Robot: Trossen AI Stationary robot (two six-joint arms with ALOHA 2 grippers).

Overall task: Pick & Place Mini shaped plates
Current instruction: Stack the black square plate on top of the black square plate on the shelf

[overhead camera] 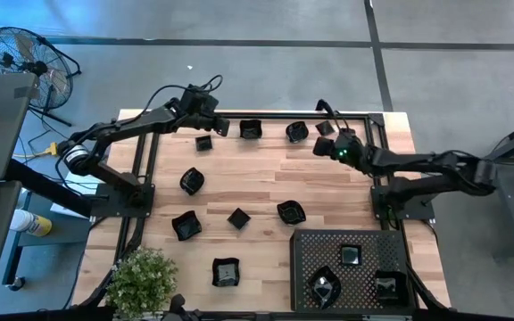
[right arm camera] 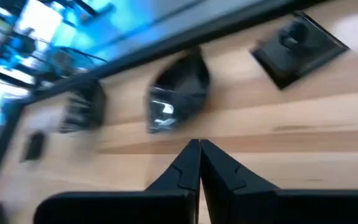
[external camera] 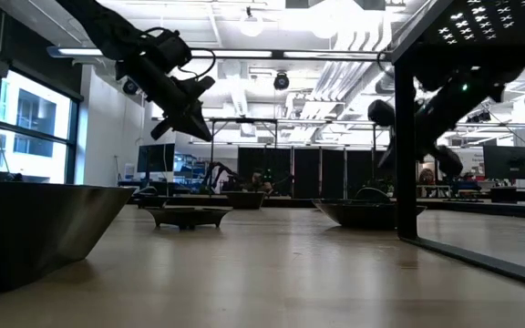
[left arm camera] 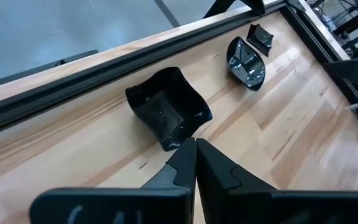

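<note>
Black mini shaped plates [overhead camera: 239, 218]: nine on the wooden table [overhead camera: 257, 169], three in the tray [overhead camera: 306, 259]; left gripper [overhead camera: 222, 127] and right gripper [overhead camera: 321, 146] both pinched together, empty

Robotics lab, open-plan: concrete floor [overhead camera: 239, 18], exposed ceiling ducts [external camera: 335, 82], big windows [external camera: 25, 128], floor fan [overhead camera: 25, 58], monitors [external camera: 509, 164] at far benches.

Two matte black jointed arms, pretty chunky. Loose black cables looping off the left gripper [overhead camera: 212, 123]. Tiny green light glowing near the right gripper [overhead camera: 327, 141]. Flat dark fingers [left arm camera: 185, 163] with stepped, notched inner edges.
</note>
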